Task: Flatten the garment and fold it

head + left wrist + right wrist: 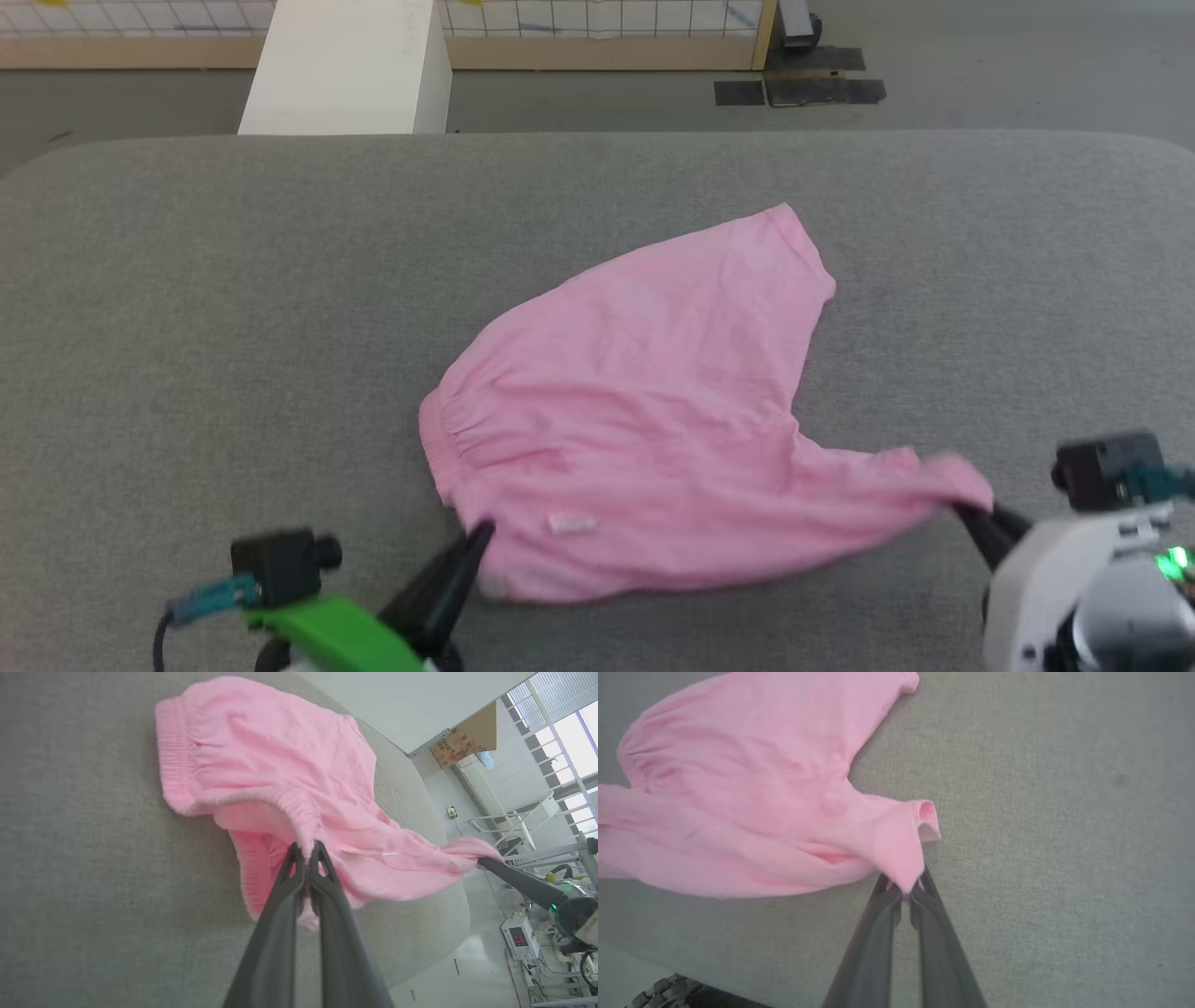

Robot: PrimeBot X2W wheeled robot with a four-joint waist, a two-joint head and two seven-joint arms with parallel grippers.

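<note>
Pink shorts (644, 411) bunched on grey table (187, 327). Left gripper (306, 851) pinches waistband, right gripper (906, 887) pinches leg hem. Swing the held edge forward, well above the table, and lay it down.

- My desk (187, 280) is covered in grey, felt-like cloth, and its far corners are rounded.
- Just beyond its far edge I see a plain white block (350, 70) standing on the grey floor (607, 98).
- Farther back, a white gridded panel (597, 19) in a pale wooden frame runs along the floor.
- A few flat dark mats (803, 89) lie on the floor near the right end of that frame.
- From my left wrist I see a printed cardboard box (465, 742) by a pale wall, close to bright barred windows (560, 728).
- Lower down in that view, a small white meter (518, 940) shows red digits, with cables nearby.
</note>
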